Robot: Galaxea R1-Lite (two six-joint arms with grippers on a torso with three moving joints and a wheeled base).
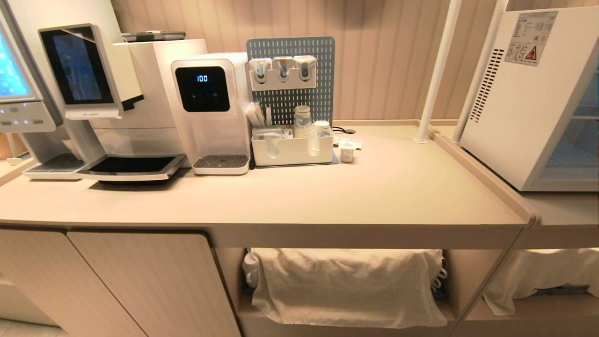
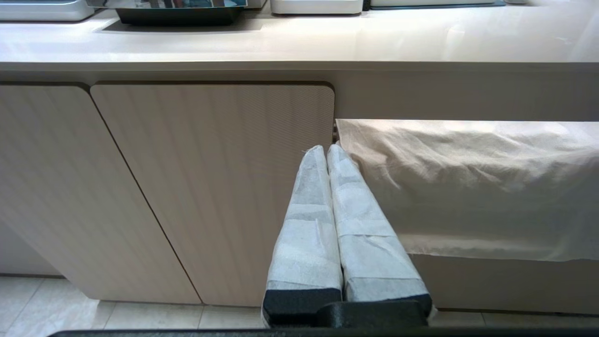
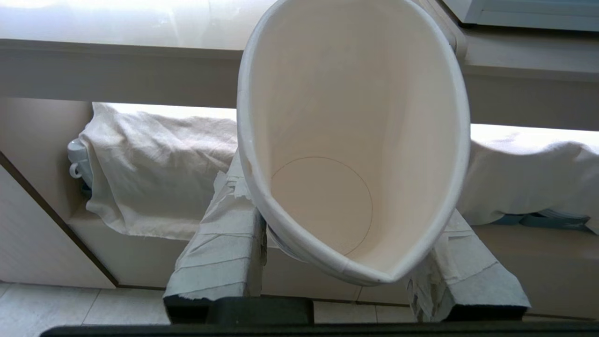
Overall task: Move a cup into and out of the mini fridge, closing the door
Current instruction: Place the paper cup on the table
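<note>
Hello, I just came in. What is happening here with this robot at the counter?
The robot stands before a counter and holds a white paper cup in its right gripper, low in front of the cloth-covered shelf. The fingers squeeze the cup's rim into an oval. The left gripper is shut, empty and low by the cabinet doors. The mini fridge stands at the right; the cup is not in it.

Beige counter (image 1: 374, 196) carries 2 machines, water dispenser (image 1: 210, 112), organizer tray (image 1: 292, 152), perhaps a creamer tub (image 1: 346, 153).

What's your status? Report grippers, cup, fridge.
Right gripper shut on cup, below counter edge. Left gripper shut, empty, parked low. Mini fridge on counter, far right. Nothing blocking.
</note>
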